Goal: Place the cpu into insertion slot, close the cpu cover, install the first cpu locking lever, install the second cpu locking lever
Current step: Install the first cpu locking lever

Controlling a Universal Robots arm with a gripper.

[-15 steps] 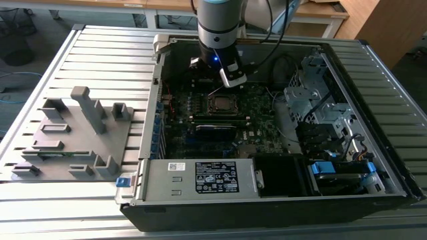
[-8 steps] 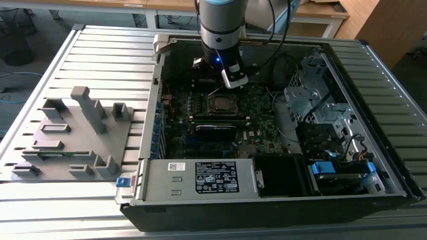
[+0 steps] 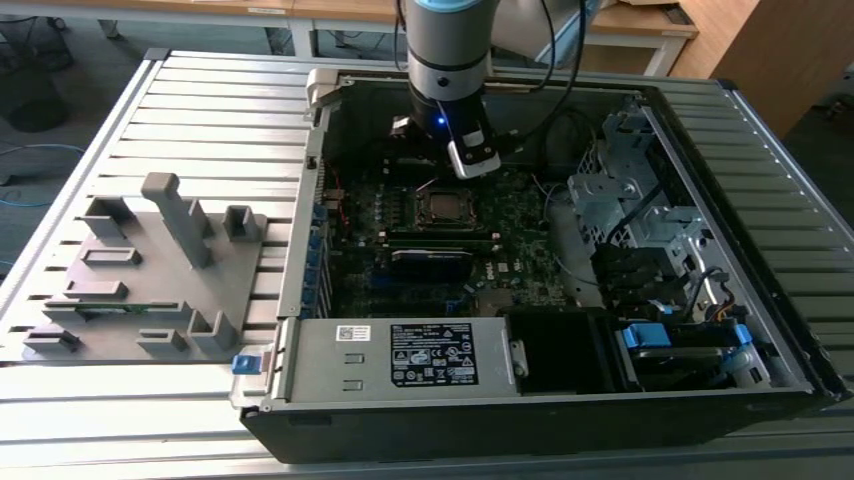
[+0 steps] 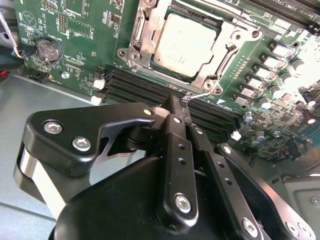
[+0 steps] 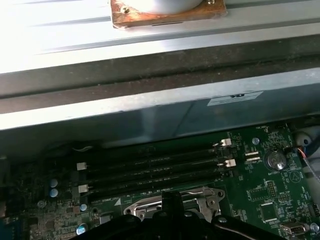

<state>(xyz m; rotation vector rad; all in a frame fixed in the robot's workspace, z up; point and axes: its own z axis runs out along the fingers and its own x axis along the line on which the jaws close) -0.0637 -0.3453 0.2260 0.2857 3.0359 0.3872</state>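
The arm [image 3: 451,50] comes straight down into the open computer case [image 3: 747,300], its wrist nearly vertical. The gripper [image 3: 477,165] hangs low over the motherboard [image 4: 75,30].

In the second wrist view the two fingers [image 4: 172,130] are pressed together with no gap, so the gripper [image 4: 179,102] is closed. Its tips stand over the black memory slots [image 4: 135,90], which lie directly under them.

A thin wire lever [image 4: 200,95] ends just beside the tips. It seems to touch them, but I cannot tell whether it is pinched between them.

Just beyond the tips, the cpu [image 4: 186,42] lies flat in the insertion slot [image 4: 131,54]. The cpu cover [image 4: 227,37] is folded down around it, and the pale face shows through the window.
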